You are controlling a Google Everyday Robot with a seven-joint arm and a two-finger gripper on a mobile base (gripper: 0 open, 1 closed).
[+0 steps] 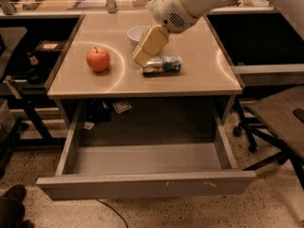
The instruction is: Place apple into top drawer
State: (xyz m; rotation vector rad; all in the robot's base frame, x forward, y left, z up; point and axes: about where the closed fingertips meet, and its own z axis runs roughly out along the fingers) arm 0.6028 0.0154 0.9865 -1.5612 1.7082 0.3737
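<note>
The red-orange apple point(98, 59) sits on the left part of the beige table point(199, 75). The top drawer point(142, 184) is pulled out below the table and shows a dark object and some cards or papers at its back left. My gripper point(141, 57) hangs from the white arm over the middle of the table, to the right of the apple and apart from it, just left of the drink can. It holds nothing that I can see.
A white bowl point(137, 33) stands behind the gripper, partly hidden by it. An office chair point(278, 118) stands to the right of the table. Dark desks and cables flank both sides. A shoe point(12, 205) shows at the bottom left.
</note>
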